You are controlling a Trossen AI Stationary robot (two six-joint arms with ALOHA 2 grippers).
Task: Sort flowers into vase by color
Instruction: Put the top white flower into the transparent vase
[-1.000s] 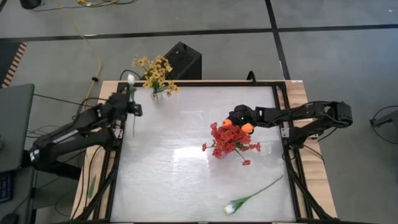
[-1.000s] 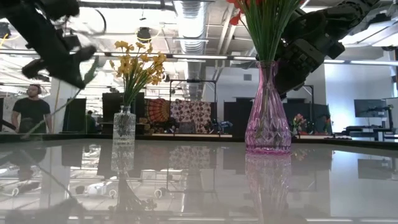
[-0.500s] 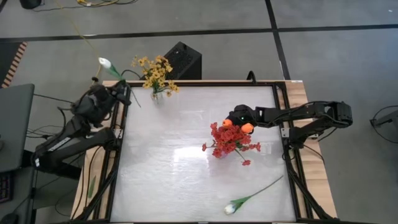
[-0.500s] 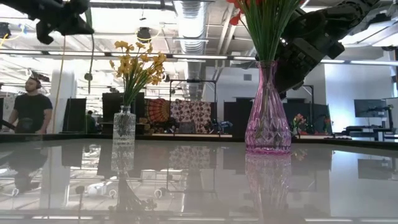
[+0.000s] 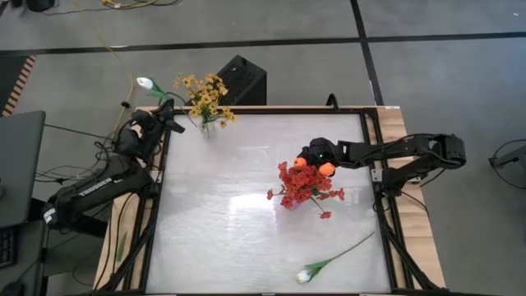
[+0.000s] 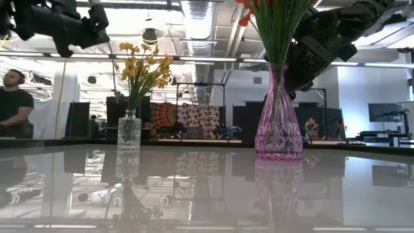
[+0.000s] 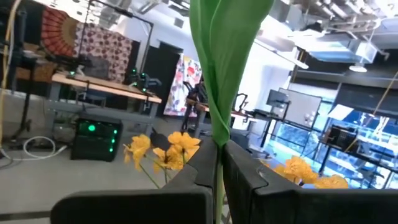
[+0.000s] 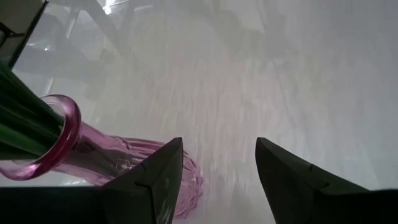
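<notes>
My left gripper (image 5: pixel 167 117) is raised over the table's far-left corner, shut on a white tulip whose head (image 5: pixel 148 83) points out past the far edge. Close beside it, yellow sprays (image 5: pixel 205 97) stand in a clear vase (image 6: pixel 129 133). Red sprays (image 5: pixel 300 189) and orange tulips (image 5: pixel 316 168) stand in a pink vase (image 6: pixel 278 123). My right gripper (image 8: pixel 214 180) is open just behind that vase, on its far-right side, touching nothing. Another white tulip (image 5: pixel 329 261) lies flat on the table near the near edge. My left gripper pinches the white tulip's green stalk (image 7: pixel 217 163) between its two fingers, with a broad leaf (image 7: pixel 227 62) rising just past the fingertips. The flower is lifted clear, and its head slants up and away beyond the table's far-left corner.
A black box (image 5: pixel 240 80) sits on the floor behind the clear vase. The pink vase's rim (image 8: pixel 46 137) with its green stalks fills the side of the right wrist view. Bare white tabletop (image 5: pixel 222 214) spreads between the two vases. A person (image 6: pixel 13 103) stands in the room beyond.
My left gripper has risen from the table's left edge, swung toward the far-left corner and tipped upward. The white tulip, which pointed along the table edge, now slants up beyond the far edge, and its head has drifted a little away from the yellow sprays.
</notes>
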